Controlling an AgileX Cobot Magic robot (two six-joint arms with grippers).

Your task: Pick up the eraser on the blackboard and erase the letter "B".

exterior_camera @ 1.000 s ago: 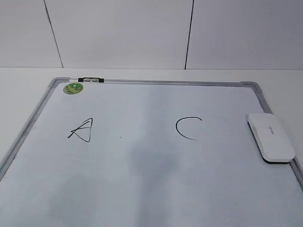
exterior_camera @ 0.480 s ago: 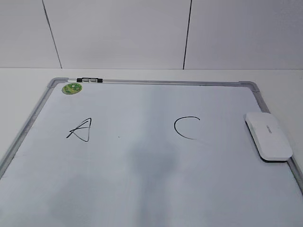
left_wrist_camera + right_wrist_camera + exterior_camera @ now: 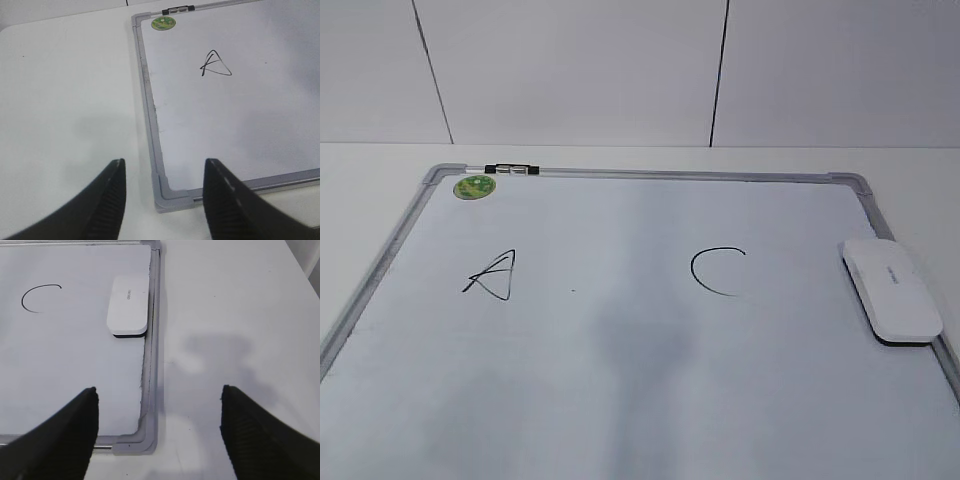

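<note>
Eraser [image 3: 128, 304]: lies at the right edge of the blackboard [image 3: 650, 175], ahead and a little left of the right gripper [image 3: 159, 430], long axis running near to far
Nearer arm: right; left gripper [image 3: 164, 200] is well apart
Jaws: both pairs spread, holding nothing
Letter "B": none visible, only A [image 3: 492, 275] and C [image 3: 717, 271]
Count: one eraser, two letters, one board

On the board [image 3: 620, 400]: A [image 3: 492, 274] at left, C [image 3: 717, 271] to its right, eraser [image 3: 891, 290] at right edge (touching the frame), sticker [image 3: 474, 186] in far left corner.
</note>
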